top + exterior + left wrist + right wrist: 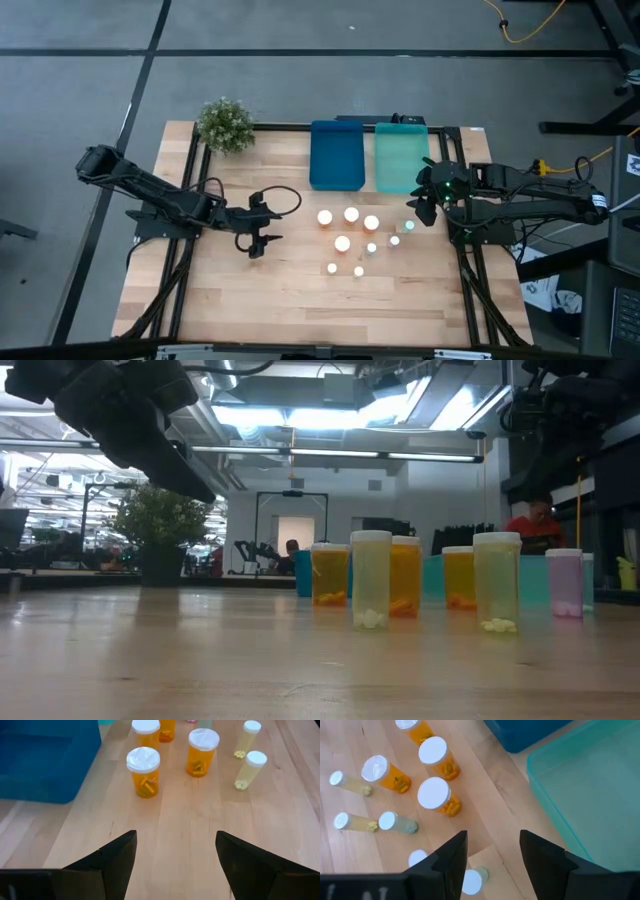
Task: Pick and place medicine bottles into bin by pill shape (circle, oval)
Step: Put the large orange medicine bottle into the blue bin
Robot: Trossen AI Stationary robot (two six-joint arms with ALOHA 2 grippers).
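From overhead, my left gripper [258,243] hovers with its jaws spread wide above bare wood, well apart from the medicine bottles [350,240] clustered mid-table, all upright with white caps showing. My right gripper [424,208] hangs at the near corner of the teal-green tray [401,160], just beside the right edge of the cluster. The dark blue tray [336,155] lies alongside the teal one, and a potted plant [225,124] stands at the far left corner. Both trays look empty, so I judge the sorting has not begun.

At table height, the amber bottles [329,574] and the pale bottles [371,578] stand in a loose row, pills settled at their bases where shape can be read.

Through my left wrist, an amber bottle [143,772] stands nearest ahead of my parted fingers [118,857], the blue tray's corner beside it; nothing lies between the jaws.

Through my right wrist, my fingers [454,855] stand part-way open and grip nothing, with small pale bottles [471,880] directly below and the teal tray's rim [547,795] close by, probably my first pick.
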